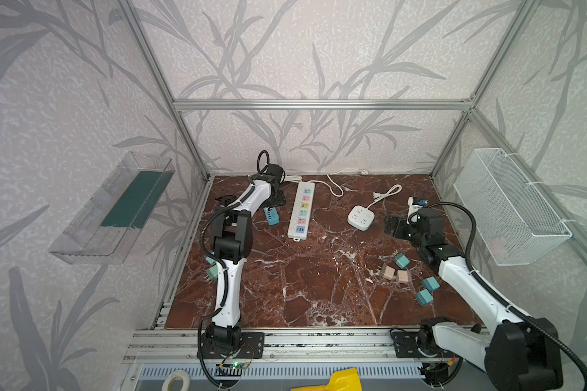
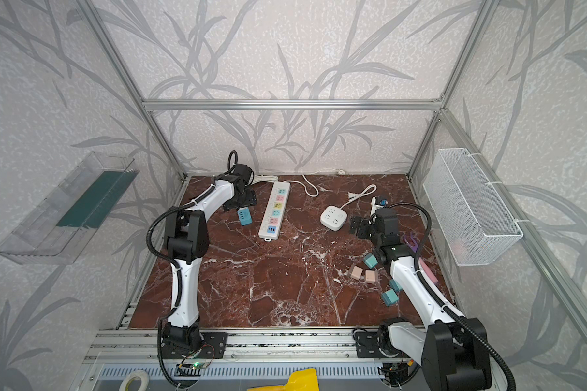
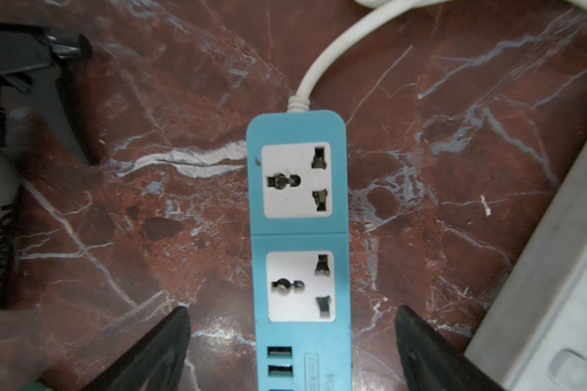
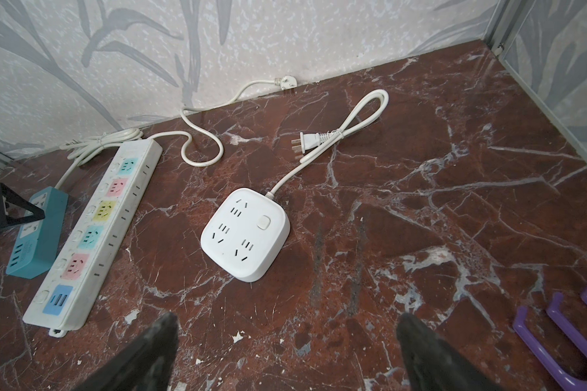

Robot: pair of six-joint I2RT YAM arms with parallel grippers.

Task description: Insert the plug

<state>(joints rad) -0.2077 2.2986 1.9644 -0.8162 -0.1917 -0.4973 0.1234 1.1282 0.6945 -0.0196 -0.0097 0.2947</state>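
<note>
Hovering left gripper (image 3: 292, 309) over blue strip (image 3: 297, 216); jaws wide, empty.
Loose plugs (image 1: 402, 260) lie 6 o'clock of the nearer right gripper (image 1: 393, 226), also wide, empty.

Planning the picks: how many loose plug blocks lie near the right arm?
5, seen in both top views: back teal block, first pink block, second pink block beside it, then middle teal block and front teal block nearer the front edge. The right arm may hide more.
</note>
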